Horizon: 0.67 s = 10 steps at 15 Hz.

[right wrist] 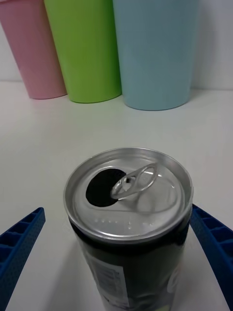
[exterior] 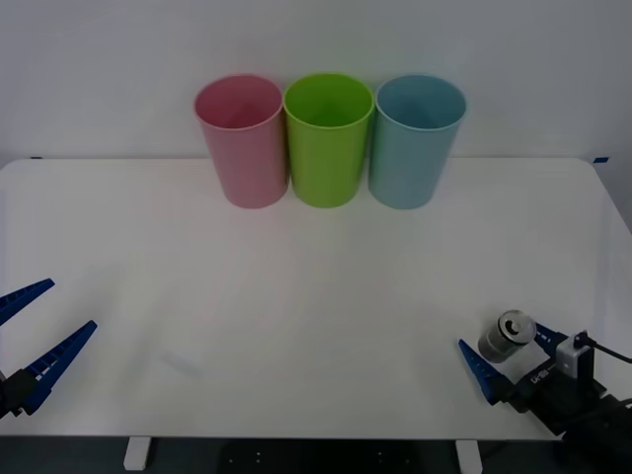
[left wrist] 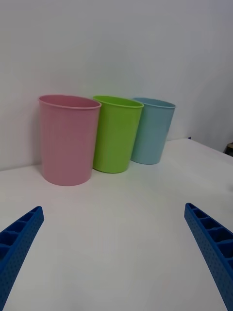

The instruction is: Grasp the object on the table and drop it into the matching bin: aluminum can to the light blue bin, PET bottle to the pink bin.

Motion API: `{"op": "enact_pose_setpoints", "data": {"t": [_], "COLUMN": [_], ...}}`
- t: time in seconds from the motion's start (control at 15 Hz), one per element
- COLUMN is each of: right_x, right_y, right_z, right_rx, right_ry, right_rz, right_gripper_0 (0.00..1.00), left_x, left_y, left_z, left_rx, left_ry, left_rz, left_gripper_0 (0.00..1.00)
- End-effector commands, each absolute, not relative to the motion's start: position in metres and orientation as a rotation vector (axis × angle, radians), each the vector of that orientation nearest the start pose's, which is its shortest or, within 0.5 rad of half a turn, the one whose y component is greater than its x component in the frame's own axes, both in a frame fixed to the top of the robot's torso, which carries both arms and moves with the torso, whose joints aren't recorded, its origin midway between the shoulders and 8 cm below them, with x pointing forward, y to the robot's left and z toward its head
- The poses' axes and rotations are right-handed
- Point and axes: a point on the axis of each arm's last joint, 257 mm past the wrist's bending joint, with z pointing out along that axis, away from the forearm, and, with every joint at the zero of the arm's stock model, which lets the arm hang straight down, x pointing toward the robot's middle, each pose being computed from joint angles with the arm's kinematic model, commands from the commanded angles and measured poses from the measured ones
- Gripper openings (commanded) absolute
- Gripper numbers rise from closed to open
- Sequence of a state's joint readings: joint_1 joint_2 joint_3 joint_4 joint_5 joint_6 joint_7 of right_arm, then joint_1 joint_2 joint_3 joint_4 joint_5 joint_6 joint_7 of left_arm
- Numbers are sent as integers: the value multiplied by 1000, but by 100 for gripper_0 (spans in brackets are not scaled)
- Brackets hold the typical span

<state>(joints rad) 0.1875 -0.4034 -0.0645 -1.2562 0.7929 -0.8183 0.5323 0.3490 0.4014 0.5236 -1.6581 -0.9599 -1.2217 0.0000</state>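
a: front view, please.
b: the aluminum can [exterior: 507, 334] is standing upright on the white table [exterior: 296, 296] at its near right corner, sitting between the spread fingers of the right gripper [exterior: 506, 362]. the left gripper [exterior: 35, 336] is waiting wide open at the near left edge. the pink bin [exterior: 242, 138], lime green bin [exterior: 328, 138] and light blue bin [exterior: 416, 138] are lining the far edge.
a: right wrist view?
b: the can's opened lid [right wrist: 128, 194] is showing; both blue fingers [right wrist: 19, 243] are flanking it, seemingly not clamping. contact is being hidden by the can body.
a: left wrist view?
b: fingers wide apart, holding nothing.
a: progress?
b: judging early: grasp not yet closing; lift, carry and drop into the light blue bin are remaining.
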Motion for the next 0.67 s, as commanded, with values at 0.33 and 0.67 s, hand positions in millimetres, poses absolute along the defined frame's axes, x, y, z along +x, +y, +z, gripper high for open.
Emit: {"op": "enact_pose_setpoints", "data": {"t": [0.33,0.67], "right_x": [415,416], "right_y": [-279,-279], "right_z": [-325,-324], "right_rx": [-412,-415], "right_ry": [1604,1601], "right_rz": [375,373], "right_gripper_0": [0,0], "left_x": [342,342], "left_y": [330,330], "left_z": [-169,-169], "left_rx": [465,465], "left_ry": [1441,1441], "left_rz": [-567,-567], "left_gripper_0": [100,100]}}
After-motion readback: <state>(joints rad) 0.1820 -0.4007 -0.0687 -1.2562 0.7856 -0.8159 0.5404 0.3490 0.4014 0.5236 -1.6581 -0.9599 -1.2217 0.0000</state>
